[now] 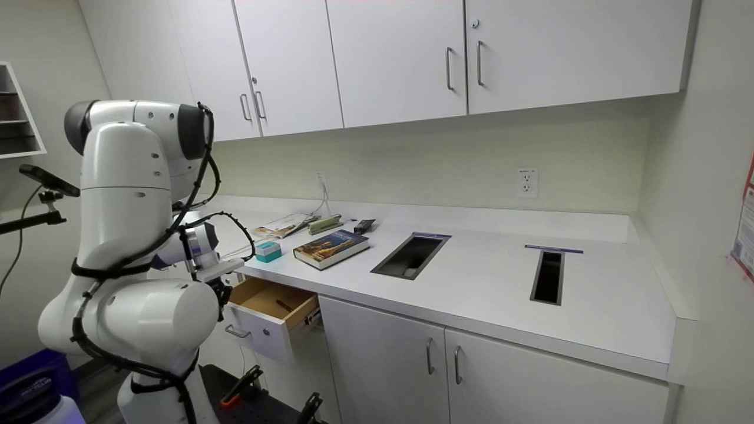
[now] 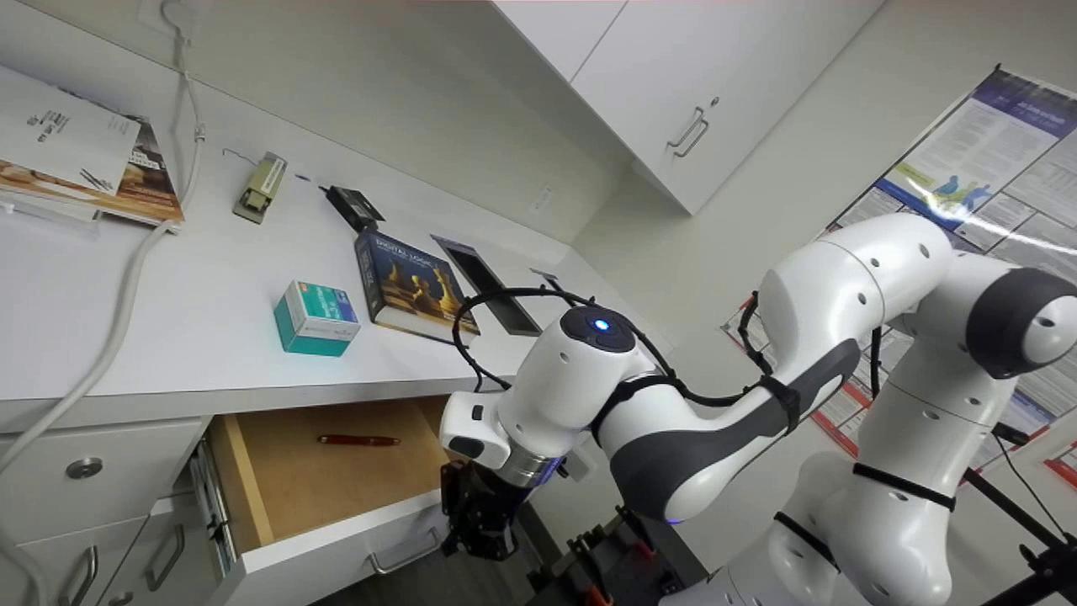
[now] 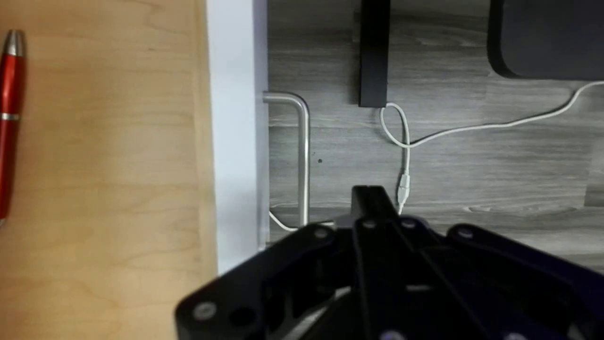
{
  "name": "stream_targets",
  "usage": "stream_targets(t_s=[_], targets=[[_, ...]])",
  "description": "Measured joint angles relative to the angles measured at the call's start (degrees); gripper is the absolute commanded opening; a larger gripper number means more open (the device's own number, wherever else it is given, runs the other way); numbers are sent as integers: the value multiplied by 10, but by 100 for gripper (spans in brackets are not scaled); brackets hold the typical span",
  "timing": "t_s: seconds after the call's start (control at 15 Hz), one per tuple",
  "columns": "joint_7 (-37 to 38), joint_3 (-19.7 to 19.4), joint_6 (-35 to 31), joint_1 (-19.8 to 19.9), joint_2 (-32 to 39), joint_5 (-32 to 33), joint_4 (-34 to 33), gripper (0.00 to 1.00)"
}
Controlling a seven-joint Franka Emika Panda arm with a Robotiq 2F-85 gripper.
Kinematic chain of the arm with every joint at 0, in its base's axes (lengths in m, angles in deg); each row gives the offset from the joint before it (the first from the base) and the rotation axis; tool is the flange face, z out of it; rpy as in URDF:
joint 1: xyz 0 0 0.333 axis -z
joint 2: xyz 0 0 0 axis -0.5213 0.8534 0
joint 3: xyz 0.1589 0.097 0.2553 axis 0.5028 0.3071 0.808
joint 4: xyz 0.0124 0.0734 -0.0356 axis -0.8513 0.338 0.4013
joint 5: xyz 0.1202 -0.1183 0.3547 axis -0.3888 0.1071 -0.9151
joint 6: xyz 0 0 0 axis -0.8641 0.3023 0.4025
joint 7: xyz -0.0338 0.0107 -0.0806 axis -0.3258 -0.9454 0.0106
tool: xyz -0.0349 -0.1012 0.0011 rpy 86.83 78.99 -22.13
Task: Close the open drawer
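The drawer [image 1: 259,330] is pulled out below the counter, with its tan wooden inside and white front showing in both exterior views [image 2: 328,551]. A red pen [image 2: 359,440] lies in it. The drawer's metal bar handle [image 3: 304,156] juts from its front. In the wrist view, the drawer's white front edge [image 3: 238,118] runs down left of the jaws. My gripper [image 3: 370,200] is shut and empty, pointing down just outside the front, near the handle's end. It also shows in an exterior view [image 2: 484,526]. Whether any part touches the front cannot be told.
The counter [image 1: 471,265] edge overhangs the drawer. A teal box [image 2: 317,318], a book [image 2: 412,286] and a stapler [image 2: 261,187] lie on it. Black clamps [image 1: 241,383] stand on the robot's dark base. A white cable [image 3: 453,130] lies on the floor below.
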Motion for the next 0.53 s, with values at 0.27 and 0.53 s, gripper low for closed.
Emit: stream_targets(t_s=[0.27,0.53], targets=[[57,-46,-13,-23,26,120,-10,0],[130,-74,-16,-49,43,221,-20,1]])
